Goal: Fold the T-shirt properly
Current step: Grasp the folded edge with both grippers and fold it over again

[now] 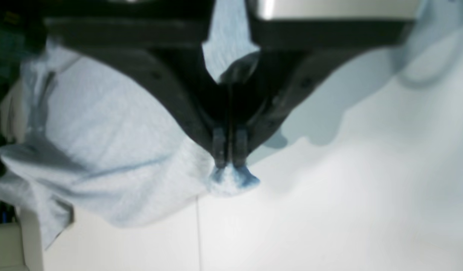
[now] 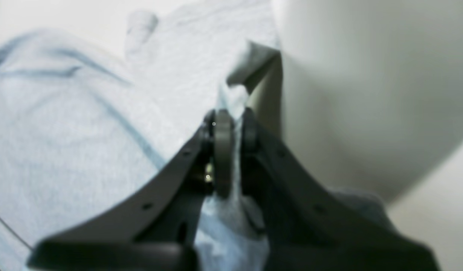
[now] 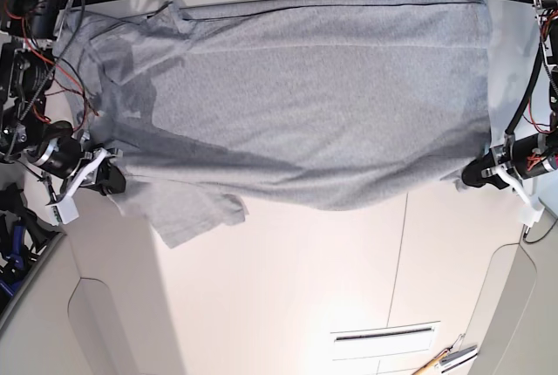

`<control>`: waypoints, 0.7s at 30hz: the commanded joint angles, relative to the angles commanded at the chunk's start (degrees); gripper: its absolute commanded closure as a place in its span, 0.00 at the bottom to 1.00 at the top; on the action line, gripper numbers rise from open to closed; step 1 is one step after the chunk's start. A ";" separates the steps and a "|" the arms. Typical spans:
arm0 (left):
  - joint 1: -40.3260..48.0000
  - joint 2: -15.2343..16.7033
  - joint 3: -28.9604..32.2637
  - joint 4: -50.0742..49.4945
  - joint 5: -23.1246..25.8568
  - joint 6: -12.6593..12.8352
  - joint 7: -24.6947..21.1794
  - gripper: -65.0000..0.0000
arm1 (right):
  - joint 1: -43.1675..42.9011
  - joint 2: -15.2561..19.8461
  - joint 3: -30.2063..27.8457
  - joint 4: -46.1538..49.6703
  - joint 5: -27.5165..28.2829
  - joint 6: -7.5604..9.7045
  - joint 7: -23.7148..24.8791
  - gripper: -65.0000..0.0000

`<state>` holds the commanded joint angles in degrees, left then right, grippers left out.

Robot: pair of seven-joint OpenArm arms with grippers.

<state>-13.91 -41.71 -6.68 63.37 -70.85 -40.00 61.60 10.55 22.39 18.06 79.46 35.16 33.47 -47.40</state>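
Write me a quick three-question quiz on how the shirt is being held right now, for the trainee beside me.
1. True or false: only one pincer has hold of the T-shirt.
2. Multiple choice: what shows along the bottom edge of the base view?
a) a pair of scissors
b) a long white-framed slot
c) a coffee mug
3. Fill in the blank: in the left wrist view, a small tuft of cloth pokes out beyond the ____ of the left pincer.

Key: 1. False, the right pincer grips cloth too. 2. b. 3. fingertips.
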 joint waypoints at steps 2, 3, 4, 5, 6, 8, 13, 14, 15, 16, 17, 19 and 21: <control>-0.02 -1.77 0.00 0.42 -2.29 0.00 1.49 1.00 | -1.36 1.31 2.34 0.68 0.94 0.00 -0.02 1.00; 0.00 -2.47 0.00 0.44 -3.56 0.00 2.67 1.00 | -1.88 2.01 3.45 0.68 2.19 0.00 -0.04 1.00; 0.00 -2.93 0.02 0.44 -4.74 0.00 4.79 1.00 | -2.51 2.58 4.59 0.68 2.84 0.00 -0.26 1.00; 0.00 -3.08 0.02 0.44 -6.49 0.00 7.82 1.00 | -2.95 2.95 5.64 0.68 3.41 0.00 -0.81 1.00; 0.04 -3.08 0.00 0.44 -8.61 0.00 11.19 1.00 | -3.45 3.17 6.56 0.68 3.65 0.00 -1.44 1.00; 1.33 -3.08 0.00 0.44 -13.97 0.00 15.41 1.00 | -4.63 3.34 7.61 0.68 4.61 -0.02 -2.23 1.00; 6.95 -3.08 0.02 0.44 -14.15 0.00 15.52 1.00 | -9.33 3.28 7.72 0.68 4.68 -0.26 -2.45 1.00; 8.07 -3.06 0.00 0.44 -14.15 0.00 15.54 1.00 | -10.51 3.28 7.72 0.68 4.66 -0.26 -2.45 1.00; 9.16 -3.06 0.00 0.44 -14.15 0.00 15.37 1.00 | -11.76 3.28 7.72 0.68 4.68 -0.26 -2.34 1.00; 10.08 -3.06 0.00 0.44 -14.15 0.00 15.30 1.00 | -12.83 3.26 7.72 0.68 4.61 -0.26 -2.34 0.91; 10.99 -3.06 0.00 0.44 -14.15 0.00 15.15 1.00 | -13.86 3.26 7.72 0.68 4.42 -0.26 -2.32 0.81; 12.72 -3.04 0.00 0.44 -14.15 0.00 13.86 1.00 | -15.58 3.19 7.72 0.68 4.24 -0.50 -0.98 0.62; 13.81 -2.71 0.00 0.44 -14.15 0.00 13.18 1.00 | -16.37 3.15 7.72 0.66 4.11 -0.70 1.14 0.53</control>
<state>-0.10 -44.42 -6.68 63.81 -85.00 -40.00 74.78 -5.82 25.54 25.78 80.12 39.27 32.77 -46.26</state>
